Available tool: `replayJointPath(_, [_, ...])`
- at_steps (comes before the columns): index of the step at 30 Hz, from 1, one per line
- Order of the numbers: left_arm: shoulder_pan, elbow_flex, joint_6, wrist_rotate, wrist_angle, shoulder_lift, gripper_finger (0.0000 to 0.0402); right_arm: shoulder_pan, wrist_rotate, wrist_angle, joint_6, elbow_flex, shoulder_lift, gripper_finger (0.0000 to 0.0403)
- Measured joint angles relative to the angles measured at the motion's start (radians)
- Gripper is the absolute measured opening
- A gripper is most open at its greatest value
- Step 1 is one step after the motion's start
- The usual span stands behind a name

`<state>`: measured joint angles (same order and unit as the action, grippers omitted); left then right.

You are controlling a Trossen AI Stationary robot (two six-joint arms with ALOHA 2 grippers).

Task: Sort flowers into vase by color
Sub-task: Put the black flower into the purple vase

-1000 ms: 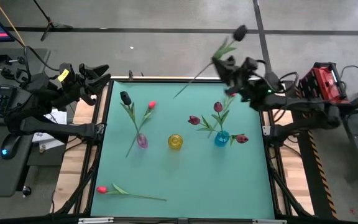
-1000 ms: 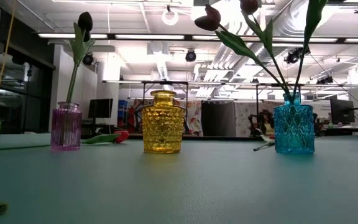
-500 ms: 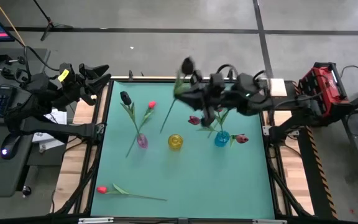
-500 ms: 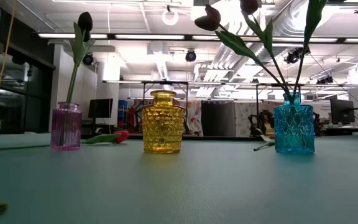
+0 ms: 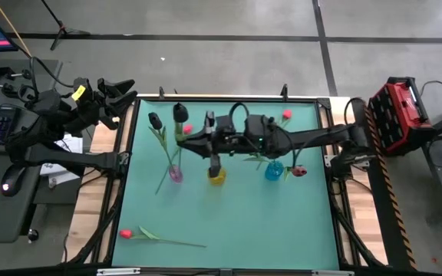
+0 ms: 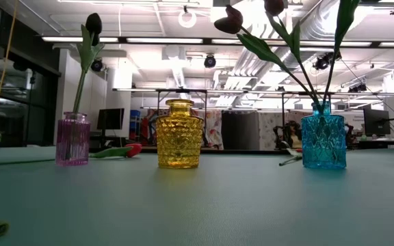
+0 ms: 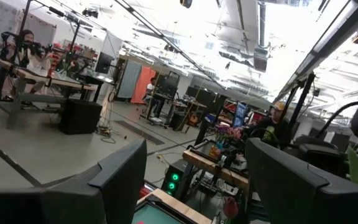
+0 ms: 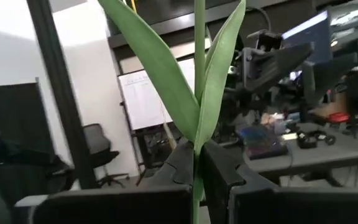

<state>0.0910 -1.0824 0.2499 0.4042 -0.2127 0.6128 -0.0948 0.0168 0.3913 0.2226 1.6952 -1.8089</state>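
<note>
From above, the right hand (image 5: 202, 140) has swung in from the far right corner, where it was a second ago. It now hangs over the middle of the surface (image 5: 282, 222), clenched on a dark tulip (image 5: 179, 113). The yellow vase (image 5: 216, 176) is almost under the hand, and the purple vase (image 5: 175, 174) is just beyond its fingertips. Another dark bloom (image 5: 154, 120) stands in that vase. I reckon the purple vase is the target, but the tulip is not in yet. The left hand (image 5: 120, 93) waits off the surface's left edge.

At surface level no hand shows, only the purple vase (image 6: 72, 140), yellow vase (image 6: 179, 134) and blue vase (image 6: 323, 142), all unmoved.

The left wrist view shows the left hand (image 7: 194, 180) released and empty.

The right wrist view shows the right hand (image 8: 197, 171) pinching the stem (image 8: 199, 74), which rises upright.
</note>
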Motion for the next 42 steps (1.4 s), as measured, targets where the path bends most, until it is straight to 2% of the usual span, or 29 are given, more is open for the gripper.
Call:
replayJointPath(7, [0.0, 0.0, 0.0, 0.0, 0.0, 0.0, 0.0262, 0.0, -0.076, -0.021, -0.089, 0.105, -0.103, 0.0])
replayJointPath(15, [0.0, 0.0, 0.0, 0.0, 0.0, 0.0, 0.0262, 0.001, -0.228, -0.041, -0.123, 0.109, -0.177, 0.0])
replayJointPath(23, [0.0, 0.0, 0.003, 0.001, 0.0, 0.0, 0.0262, 0.003, -0.238, -0.023, -0.109, 0.108, -0.258, 0.0])
replayJointPath(29, [0.0, 0.0, 0.007, 0.002, 0.0, 0.0, 0.0262, 0.009, -0.297, -0.011, -0.108, 0.106, -0.302, 0.0])
replayJointPath(42, [0.0, 0.0, 0.009, 0.002, 0.0, 0.0, 0.0262, 0.02, -0.284, 0.064, -0.065, 0.106, -0.386, 0.0])
